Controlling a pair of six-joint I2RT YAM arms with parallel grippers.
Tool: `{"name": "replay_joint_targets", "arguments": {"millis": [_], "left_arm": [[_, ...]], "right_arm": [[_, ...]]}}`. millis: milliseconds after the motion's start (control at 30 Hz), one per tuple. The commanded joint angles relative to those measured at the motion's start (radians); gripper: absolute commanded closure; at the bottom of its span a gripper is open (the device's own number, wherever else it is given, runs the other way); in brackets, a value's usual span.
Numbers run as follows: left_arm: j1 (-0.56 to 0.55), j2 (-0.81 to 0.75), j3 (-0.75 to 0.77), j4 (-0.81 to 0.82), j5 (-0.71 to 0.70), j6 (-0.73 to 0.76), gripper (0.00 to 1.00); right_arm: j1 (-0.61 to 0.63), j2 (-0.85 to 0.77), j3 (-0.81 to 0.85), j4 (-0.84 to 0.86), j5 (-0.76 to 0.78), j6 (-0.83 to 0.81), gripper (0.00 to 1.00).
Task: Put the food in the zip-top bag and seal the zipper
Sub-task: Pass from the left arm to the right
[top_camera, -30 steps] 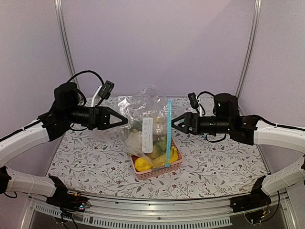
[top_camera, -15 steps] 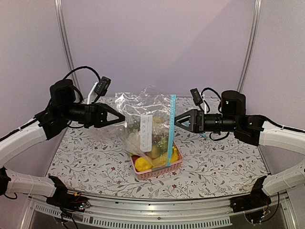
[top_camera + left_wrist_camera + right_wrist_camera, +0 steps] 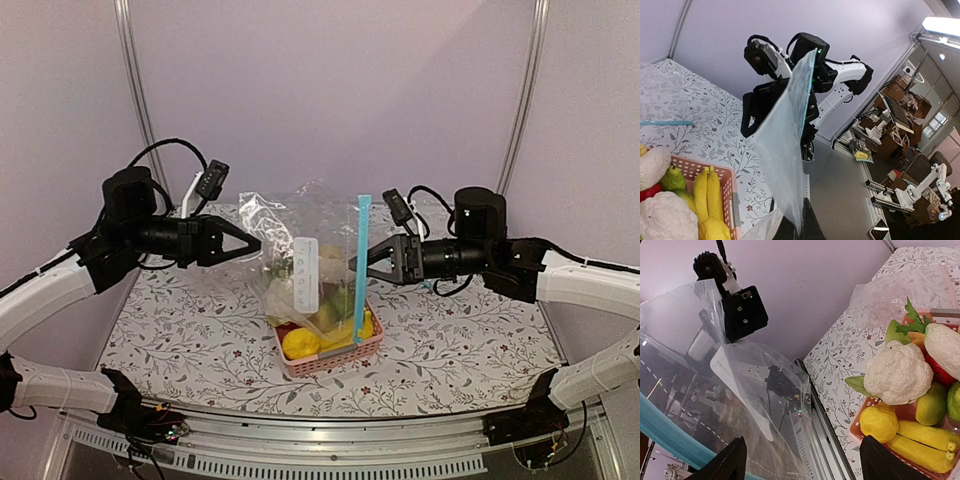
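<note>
The white label [image 3: 308, 273] on the zip-top bag [image 3: 290, 235] was too small to read (no brand could be made out). The left gripper [image 3: 252, 243], its arm stretched level over the desk [image 3: 170, 330], was pinched tight on the bag's edge. The right gripper [image 3: 358, 263], reaching in level from the opposite side, stood wide with the upright zipper [image 3: 362, 225] just at its fingertips, so the bag hung between both grippers, above the pink basket [image 3: 335, 360].

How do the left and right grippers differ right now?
The left gripper is shut, pinching the clear bag by its edge; the right gripper stands wide open and grips nothing. The left gripper is at the bag's plain side, while the right gripper is beside the blue zipper. Both are raised, roughly level, and point inward at the bag.
</note>
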Motion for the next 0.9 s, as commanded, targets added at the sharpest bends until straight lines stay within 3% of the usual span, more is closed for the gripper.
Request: {"name": "replay_joint_targets", "arguments": {"millis": [0,267,733,867], "left_arm": [[0.015,0.017,0.019,-0.082,-0.102,0.047,1.00],[0.017,0.070,-0.027,-0.121,-0.289,0.058,1.00],[0.017,0.130,-0.108,0.041,-0.356,-0.045,1.00],[0.026,0.163,-0.094,0.021,-0.377,-0.056,1.00]], "right_arm": [[0.046,0.067,0.089,0.013,-0.068,-0.011,0.23],[0.101,0.163,0.157,0.044,-0.047,-0.012,0.26],[0.190,0.256,0.224,0.040,0.117,-0.029,0.29],[0.197,0.286,0.214,0.036,0.135,-0.041,0.32]]}}
